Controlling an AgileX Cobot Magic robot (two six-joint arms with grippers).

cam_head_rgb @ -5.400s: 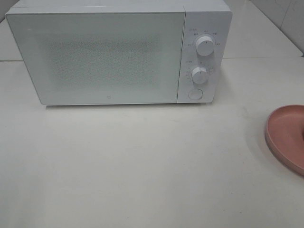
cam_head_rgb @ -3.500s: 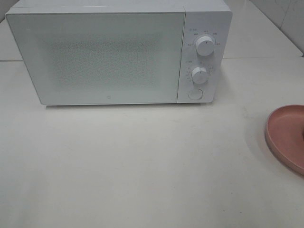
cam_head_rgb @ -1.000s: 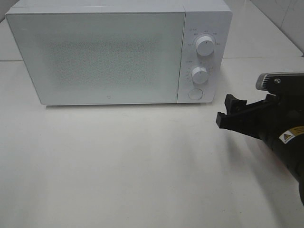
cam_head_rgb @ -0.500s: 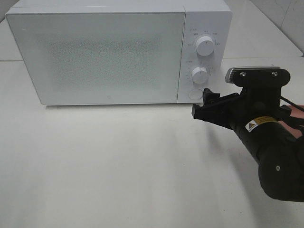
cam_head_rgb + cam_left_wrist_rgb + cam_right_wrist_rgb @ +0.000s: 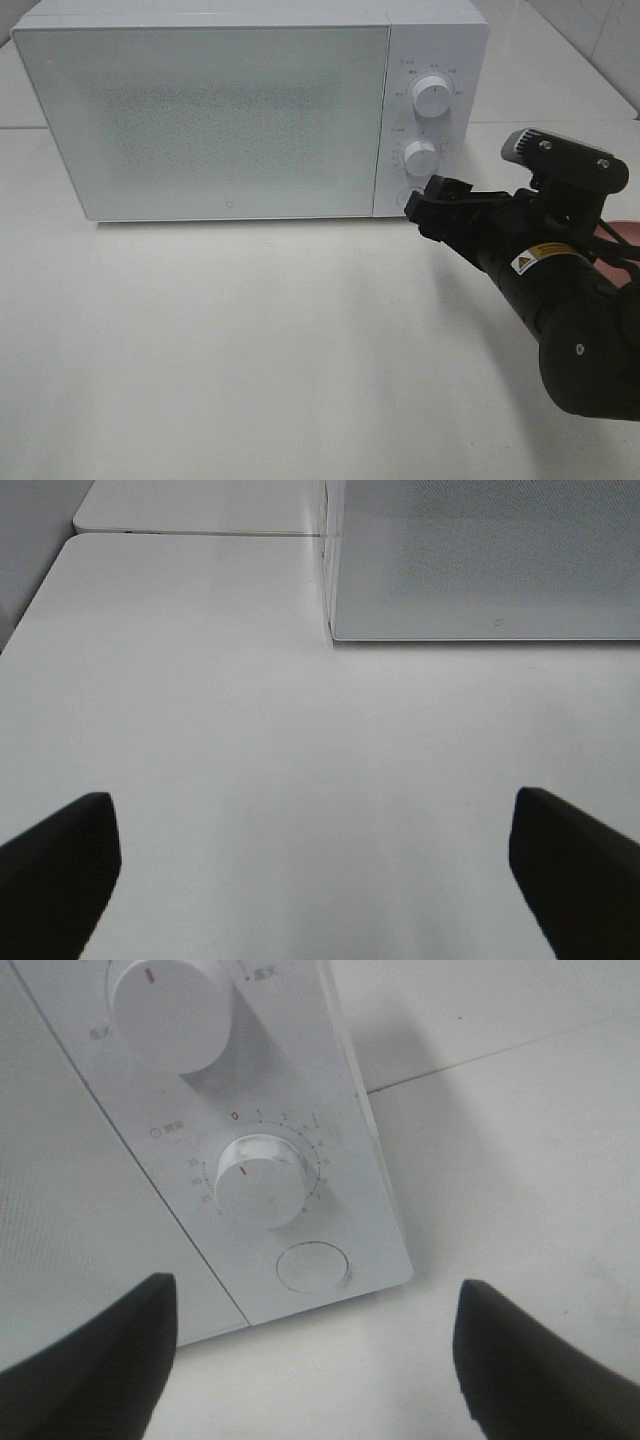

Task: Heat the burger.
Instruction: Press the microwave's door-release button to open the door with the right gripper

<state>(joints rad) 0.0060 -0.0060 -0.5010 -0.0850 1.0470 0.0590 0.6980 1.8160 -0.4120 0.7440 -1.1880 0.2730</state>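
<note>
The burger is out of view. The white microwave [image 5: 220, 120] stands at the back of the table with its door shut. My right gripper [image 5: 426, 204] is open and empty, with its tips right at the round door button at the bottom of the control panel. In the right wrist view the button [image 5: 312, 1266] lies centred between the two dark fingers [image 5: 95, 1360], below the lower knob [image 5: 262, 1180]. My left gripper [image 5: 318, 870] is open and empty, held back above bare table, well away from the microwave.
A sliver of the pink plate [image 5: 628, 228] shows behind my right arm at the right edge. The panel has an upper knob [image 5: 432, 97] and a lower knob [image 5: 420, 157]. White table [image 5: 250, 340] spreads in front of the microwave.
My right arm came in from the right, covering the pink plate, and moved its open gripper left and up to the microwave's door button. The microwave stays shut.
</note>
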